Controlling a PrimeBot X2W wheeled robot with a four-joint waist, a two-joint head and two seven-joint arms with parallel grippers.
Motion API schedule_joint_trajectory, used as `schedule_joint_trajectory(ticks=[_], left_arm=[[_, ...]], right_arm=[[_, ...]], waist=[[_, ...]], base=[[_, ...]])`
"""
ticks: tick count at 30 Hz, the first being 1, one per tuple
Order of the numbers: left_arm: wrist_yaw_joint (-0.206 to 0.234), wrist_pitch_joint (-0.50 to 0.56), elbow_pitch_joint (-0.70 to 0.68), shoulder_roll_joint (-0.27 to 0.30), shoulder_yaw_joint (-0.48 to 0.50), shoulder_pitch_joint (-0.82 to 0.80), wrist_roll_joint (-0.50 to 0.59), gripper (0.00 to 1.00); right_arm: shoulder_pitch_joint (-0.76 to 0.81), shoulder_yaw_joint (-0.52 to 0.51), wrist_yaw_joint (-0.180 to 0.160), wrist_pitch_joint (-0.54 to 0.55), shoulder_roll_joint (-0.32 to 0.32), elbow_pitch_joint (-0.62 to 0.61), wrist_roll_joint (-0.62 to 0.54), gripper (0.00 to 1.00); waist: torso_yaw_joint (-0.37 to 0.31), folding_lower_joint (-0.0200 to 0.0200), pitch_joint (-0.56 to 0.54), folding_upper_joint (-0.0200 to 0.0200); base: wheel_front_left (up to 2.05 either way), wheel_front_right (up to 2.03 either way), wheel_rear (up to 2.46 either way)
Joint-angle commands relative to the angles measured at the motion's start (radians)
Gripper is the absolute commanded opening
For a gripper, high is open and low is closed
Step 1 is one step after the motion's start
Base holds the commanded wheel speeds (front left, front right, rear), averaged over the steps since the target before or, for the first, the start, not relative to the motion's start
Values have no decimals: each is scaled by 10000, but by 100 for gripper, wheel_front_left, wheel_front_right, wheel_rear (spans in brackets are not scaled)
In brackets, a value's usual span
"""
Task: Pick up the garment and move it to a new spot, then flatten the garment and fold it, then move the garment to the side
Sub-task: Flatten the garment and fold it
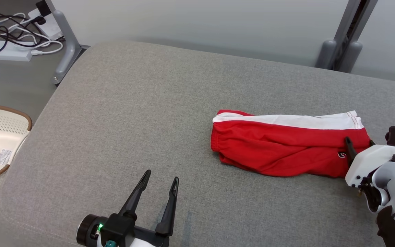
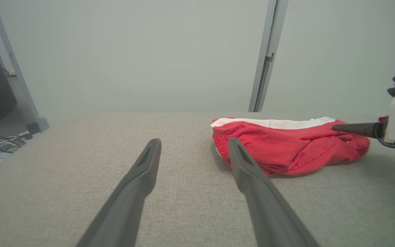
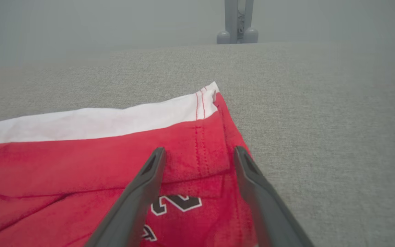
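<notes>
Right pincer [image 3: 199,151], jaws apart, sits over the red garment [image 1: 279,147] at right edge; left pincer [image 1: 162,175], likewise apart, lower left.

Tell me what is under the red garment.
The red garment lies on the grey cushion, whose fabric shows all round it. The right gripper hovers open over its hem. Whatever lies directly beneath the cloth is covered.

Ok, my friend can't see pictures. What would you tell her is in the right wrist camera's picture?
A pair of red shorts with a white stripe lies on a grey cushion. The right gripper reaches over their stitched hem with its two dark fingers spread open. Black-and-white lettering shows between them, and a grey post stands at the far edge.
</notes>
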Motion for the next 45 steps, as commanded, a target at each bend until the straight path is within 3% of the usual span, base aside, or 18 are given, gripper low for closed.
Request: schedule_joint_trajectory(ticks=[1,2,16,30,31,32,36,45], left_arm=[[47,-35,-27,34,-7,-112,-60,100],[42,-35,-23,34,-31,-129,-53,100],[113,-37,21,31,-176,-339,-221,100],[131,-35,45,34,-539,-669,-431,100],[141,-35,44,32,-544,-680,-441,100],[155,-35,50,32,-550,-687,-441,100],[214,-37,70,34,-470,-689,-441,100],[226,-37,-19,34,-157,-669,-336,100]], right_arm=[[-153,85,2,-5,-121,55,105,16],[-216,140,2,-26,-144,115,187,0],[-992,1083,2,-333,-658,8,1131,0],[-2435,1024,2,-172,-1271,1256,1310,0],[-2505,1044,2,-145,-1296,1380,1261,34],[-2551,1020,2,-36,-1306,1601,1251,100],[-2702,1149,2,173,-1235,2023,996,100],[-2575,1050,2,-795,-1029,2287,700,100]], waist=[[31,0,46,0],[43,0,69,0],[185,0,307,0],[903,0,967,0],[938,0,981,0],[962,0,984,0],[913,0,935,0],[39,0,350,0]], base=[[0,0,0],[0,0,0],[0,0,0],[0,0,0],[0,0,0],[0,0,0],[0,0,0],[0,0,0]])
